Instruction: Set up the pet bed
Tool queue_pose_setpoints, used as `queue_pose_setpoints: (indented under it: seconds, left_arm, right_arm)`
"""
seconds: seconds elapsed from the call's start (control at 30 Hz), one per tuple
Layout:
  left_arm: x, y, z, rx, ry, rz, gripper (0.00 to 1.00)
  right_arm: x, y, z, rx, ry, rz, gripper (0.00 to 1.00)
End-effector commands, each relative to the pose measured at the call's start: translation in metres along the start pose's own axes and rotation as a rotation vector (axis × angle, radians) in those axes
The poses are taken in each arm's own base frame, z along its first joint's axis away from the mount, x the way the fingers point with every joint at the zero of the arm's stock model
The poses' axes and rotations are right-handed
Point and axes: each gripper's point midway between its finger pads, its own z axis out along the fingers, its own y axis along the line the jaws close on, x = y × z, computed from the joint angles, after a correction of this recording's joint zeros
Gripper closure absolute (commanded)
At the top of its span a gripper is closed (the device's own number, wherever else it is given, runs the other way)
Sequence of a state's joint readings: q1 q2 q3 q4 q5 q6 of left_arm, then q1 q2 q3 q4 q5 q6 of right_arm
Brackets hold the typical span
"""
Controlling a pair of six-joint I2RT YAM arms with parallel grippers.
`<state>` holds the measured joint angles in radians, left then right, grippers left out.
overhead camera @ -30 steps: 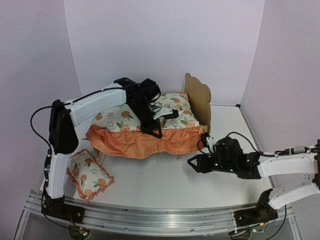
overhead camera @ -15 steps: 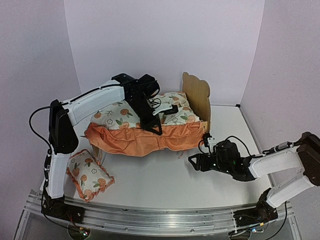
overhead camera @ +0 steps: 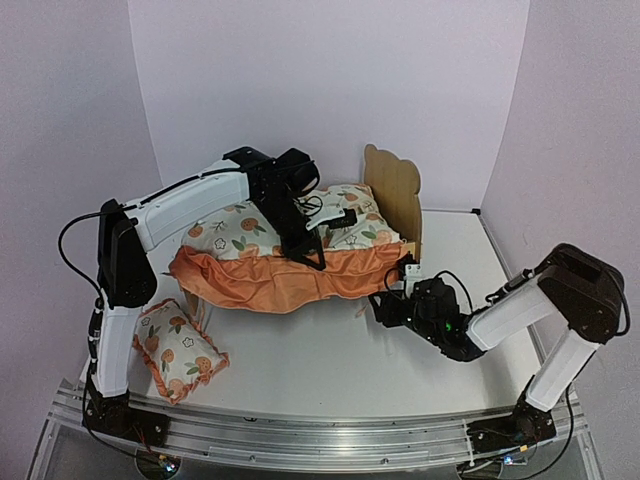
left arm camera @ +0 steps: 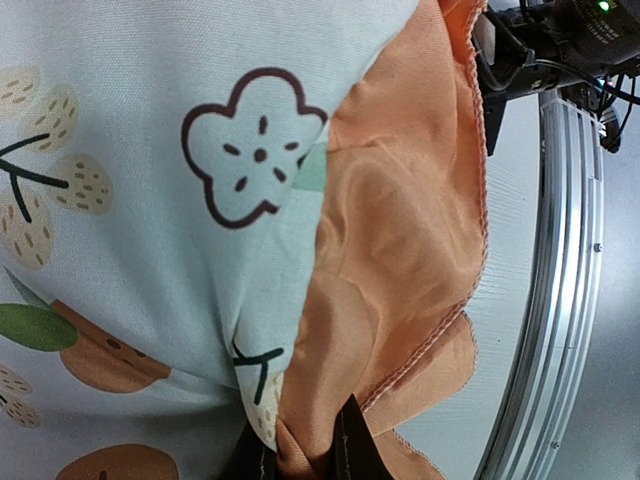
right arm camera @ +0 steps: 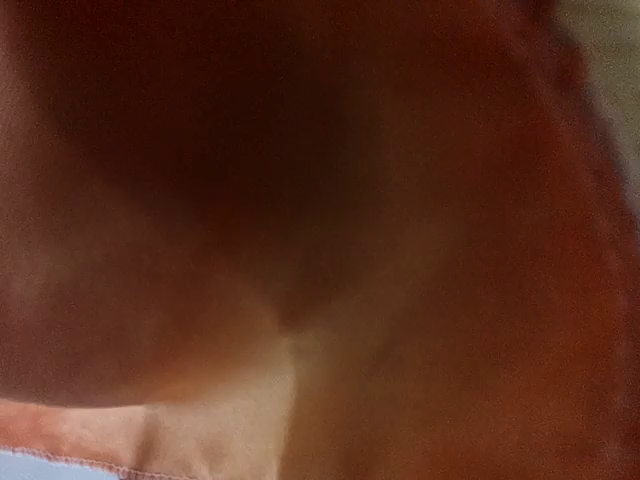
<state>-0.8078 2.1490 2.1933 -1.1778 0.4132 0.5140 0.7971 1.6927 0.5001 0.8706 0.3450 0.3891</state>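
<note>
The pet bed shows its plywood bear-ear headboard (overhead camera: pixel 396 193); most of the rest of the frame is hidden under the fruit-print mattress cushion (overhead camera: pixel 250 232). The cushion's orange ruffle (overhead camera: pixel 290 282) hangs over the front. My left gripper (overhead camera: pixel 310 256) is shut on the cushion's front edge. In the left wrist view the gripper (left arm camera: pixel 300 458) pinches the orange ruffle (left arm camera: pixel 400 230) at the seam. My right gripper (overhead camera: pixel 382 307) is low at the bed's front right corner, against the ruffle. Blurred orange fabric (right arm camera: pixel 300 250) fills the right wrist view and hides its fingers.
The small fruit-print pillow (overhead camera: pixel 180 351) lies on the table at the near left. The metal rail (overhead camera: pixel 320 432) runs along the near edge. White walls close in the back and both sides.
My right arm has moved forward and a little lower at the bed's front right corner at the ruffle. My left gripper shifted the cushion slightly, then held still.
</note>
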Motion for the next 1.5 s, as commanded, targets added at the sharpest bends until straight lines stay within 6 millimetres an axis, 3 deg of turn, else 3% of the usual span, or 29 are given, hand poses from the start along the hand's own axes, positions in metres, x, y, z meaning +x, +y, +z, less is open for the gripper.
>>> queue_pose_setpoints:
  seconds: [0.0,0.1,0.17,0.3,0.33,0.53,0.63,0.77,0.9,1.13,1.3,1.47]
  left_arm:
    - [-0.097,-0.006,-0.113,-0.186,-0.386,0.212,1.00]
    - [-0.096,-0.008,-0.112,-0.174,-0.387,0.209,1.00]
    - [-0.095,-0.009,-0.112,-0.172,-0.387,0.208,1.00]
    - [-0.094,-0.007,-0.112,-0.181,-0.384,0.205,1.00]
    - [-0.091,-0.004,-0.110,-0.194,-0.374,0.205,1.00]
    - [-0.060,0.043,-0.097,-0.298,-0.313,0.164,1.00]
    - [-0.044,0.061,-0.082,-0.317,-0.279,0.163,1.00]
    - [-0.022,0.074,-0.049,-0.323,-0.234,0.180,1.00]
    - [-0.005,0.087,-0.020,-0.327,-0.199,0.177,1.00]
    - [0.021,0.105,0.014,-0.348,-0.146,0.205,0.98]
    - [0.033,0.089,0.022,-0.284,-0.139,0.250,0.64]
    - [0.009,0.064,-0.014,-0.241,-0.215,0.298,0.35]
  right_arm:
    - [-0.042,0.012,0.014,-0.005,-0.183,0.049,0.43]
    - [-0.051,0.010,0.021,0.016,-0.237,0.081,0.50]
    - [-0.052,0.008,0.024,0.029,-0.256,0.096,0.60]
    - [-0.043,-0.001,0.025,0.062,-0.245,0.124,0.96]
    - [-0.039,-0.004,0.023,0.067,-0.238,0.134,1.00]
    - [0.007,-0.023,-0.008,0.103,-0.042,0.177,1.00]
    - [0.037,-0.012,-0.026,0.064,0.179,0.129,1.00]
    - [0.060,0.004,-0.044,-0.025,0.343,0.133,1.00]
    - [0.069,0.009,-0.051,-0.039,0.428,0.151,1.00]
    - [0.070,0.036,-0.048,-0.098,0.566,0.181,1.00]
    - [0.070,0.045,-0.050,-0.110,0.633,0.211,1.00]
    - [0.073,0.055,-0.065,-0.112,0.771,0.219,1.00]
